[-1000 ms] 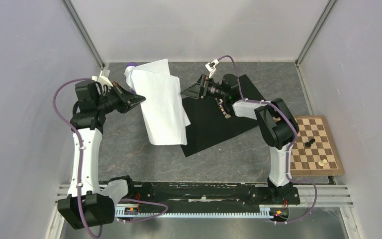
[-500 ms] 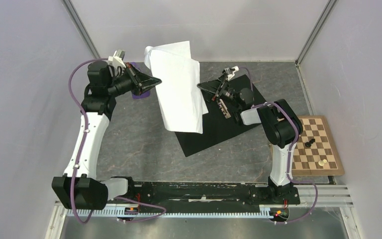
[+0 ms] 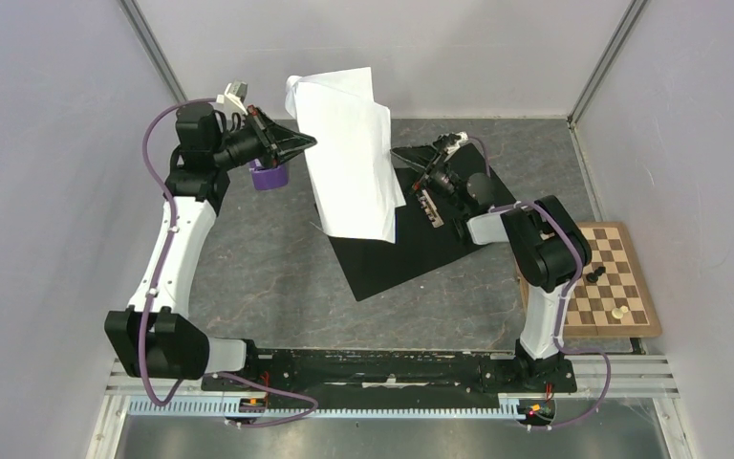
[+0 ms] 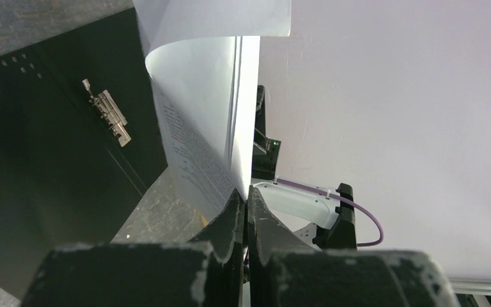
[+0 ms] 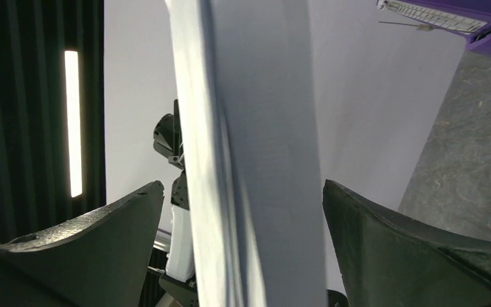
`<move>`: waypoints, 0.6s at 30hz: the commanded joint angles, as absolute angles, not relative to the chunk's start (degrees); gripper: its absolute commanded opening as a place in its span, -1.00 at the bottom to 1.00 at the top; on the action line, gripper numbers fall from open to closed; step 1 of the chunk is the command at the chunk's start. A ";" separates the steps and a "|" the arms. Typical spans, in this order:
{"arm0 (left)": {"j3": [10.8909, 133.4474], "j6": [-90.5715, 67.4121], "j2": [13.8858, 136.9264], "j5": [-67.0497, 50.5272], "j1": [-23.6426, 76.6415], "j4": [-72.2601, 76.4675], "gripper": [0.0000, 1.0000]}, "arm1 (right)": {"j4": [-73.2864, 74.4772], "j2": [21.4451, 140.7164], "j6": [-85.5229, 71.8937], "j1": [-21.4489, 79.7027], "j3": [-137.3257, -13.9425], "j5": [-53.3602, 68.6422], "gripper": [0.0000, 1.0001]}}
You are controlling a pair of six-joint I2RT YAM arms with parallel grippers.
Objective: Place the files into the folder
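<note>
Files (image 3: 349, 158) held aloft, not yet in the folder (image 3: 392, 258)

One folder lies open, black side up, on the counter (image 3: 268, 287) with nothing in it. Above its left part hangs the thin sheaf, its sheets too close to count, pinched at one edge by the tightly closed left claw (image 3: 308, 143). The right claw (image 3: 403, 158) gapes wide astride it, gripping nothing. Lowering and releasing remain.

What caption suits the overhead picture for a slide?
Left fingers pinch the white files upright at the open black folder; right fingers open toward them.
</note>
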State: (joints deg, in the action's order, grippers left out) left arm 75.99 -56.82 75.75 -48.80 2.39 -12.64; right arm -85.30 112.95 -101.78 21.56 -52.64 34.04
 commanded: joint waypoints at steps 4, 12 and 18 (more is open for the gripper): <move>79.66 -59.31 77.00 -51.51 2.57 -9.38 -0.95 | -111.36 108.90 -103.75 22.68 -50.71 33.64 0.96; 79.62 -56.60 78.47 -52.11 2.61 -11.77 -0.95 | -111.43 106.34 -103.33 22.63 -48.18 35.76 0.96; 81.40 -58.42 78.35 -52.50 3.64 -10.90 -0.95 | -107.64 105.41 -99.66 22.75 -45.35 36.68 0.96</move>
State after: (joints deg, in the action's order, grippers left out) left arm 77.38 -56.80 78.78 -50.09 2.52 -12.34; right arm -85.32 107.72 -101.80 22.61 -46.72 35.62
